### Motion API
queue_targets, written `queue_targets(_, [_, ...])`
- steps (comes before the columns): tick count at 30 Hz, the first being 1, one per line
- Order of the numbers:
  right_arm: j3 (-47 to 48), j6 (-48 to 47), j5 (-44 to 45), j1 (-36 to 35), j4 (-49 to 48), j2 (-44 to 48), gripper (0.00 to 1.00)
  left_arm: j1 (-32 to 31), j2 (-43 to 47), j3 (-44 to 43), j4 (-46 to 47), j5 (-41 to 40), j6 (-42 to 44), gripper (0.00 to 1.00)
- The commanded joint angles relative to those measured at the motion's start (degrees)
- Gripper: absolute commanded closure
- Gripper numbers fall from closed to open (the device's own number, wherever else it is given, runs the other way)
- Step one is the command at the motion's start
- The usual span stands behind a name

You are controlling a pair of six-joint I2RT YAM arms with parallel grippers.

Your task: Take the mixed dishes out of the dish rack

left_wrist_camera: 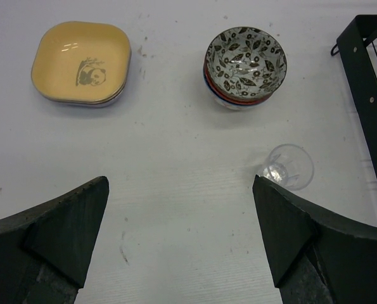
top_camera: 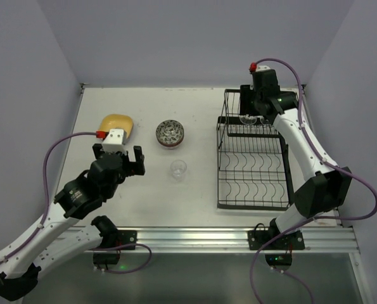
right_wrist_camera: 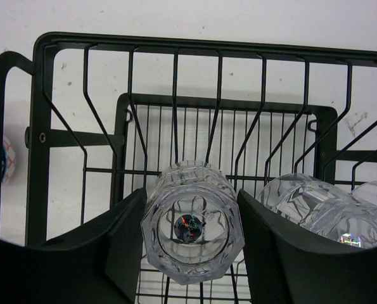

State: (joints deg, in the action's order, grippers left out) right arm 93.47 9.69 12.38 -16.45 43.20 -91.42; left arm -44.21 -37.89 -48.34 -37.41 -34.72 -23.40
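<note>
The right gripper (right_wrist_camera: 191,215) has a faceted glass (right_wrist_camera: 189,229) between its fingers. The glass stands on end on the upper shelf of the dish rack (right_wrist_camera: 175,43), one end facing the wrist. Both pads press against its sides, so it looks pinched rather than merely straddled. Two more glasses (right_wrist_camera: 308,204) lie just outside the right-hand finger. I judge the glass to be light, hard, slick and breakable. The flat facets across its middle are the best hold, taken with modest squeeze, as a hold near an end could let it pivot. The left gripper (left_wrist_camera: 180,190) is spread wide and empty above the table (left_wrist_camera: 175,139). A standing glass (left_wrist_camera: 288,166) is just beyond its right finger, with stacked bowls (left_wrist_camera: 245,62) and a yellow plate (left_wrist_camera: 80,62) farther ahead.
</note>
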Motion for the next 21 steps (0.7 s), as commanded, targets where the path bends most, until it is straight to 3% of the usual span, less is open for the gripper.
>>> queue_targets(1, [-0.66,-0.38,-0.96,0.19,-1.71,2.64,0.63,0.52,-0.26,0.17,2.52,0.00,0.19,0.00])
queue_targets(5, [-0.22,-0.38,-2.10,0.19,-2.07,5.72,0.83,0.70,-0.26,0.00,2.60,0.18,0.28,0.00])
queue_targets(7, [-0.31,0.06,-3.06,0.19,-2.85,8.95,0.85,1.40,-0.26,-0.35,3.13,1.66,0.72,0.00])
queue_targets(9, [-1.53,0.76,-4.03,0.19,-4.60,12.12,1.00,2.10,-0.34,-1.66,3.48,3.33,0.03,0.00])
queue_targets(12, [-5.04,2.34,-7.28,0.19,-8.46,19.85,1.00,2.11,-0.08,-3.69,5.58,11.05,-2.17,0.00])
queue_targets(15, [-9.87,4.01,-13.16,0.19,-12.85,28.20,1.00,2.11,0.71,-3.52,13.56,25.36,-4.28,0.00])
queue_targets(17, [-15.58,5.85,-24.61,0.10,-16.46,32.86,1.00,2.11,0.36,-2.47,24.53,39.33,-5.95,0.00])
queue_targets(20, [-27.61,12.96,-42.44,0.19,-31.55,42.70,1.00,2.11,-2.79,1.04,43.86,54.90,-11.92,0.00])
queue_targets(21, [-30.69,15.42,-46.44,0.19,-41.26,46.90,1.00,1.93,-4.02,1.57,48.44,58.24,-15.68,0.00])
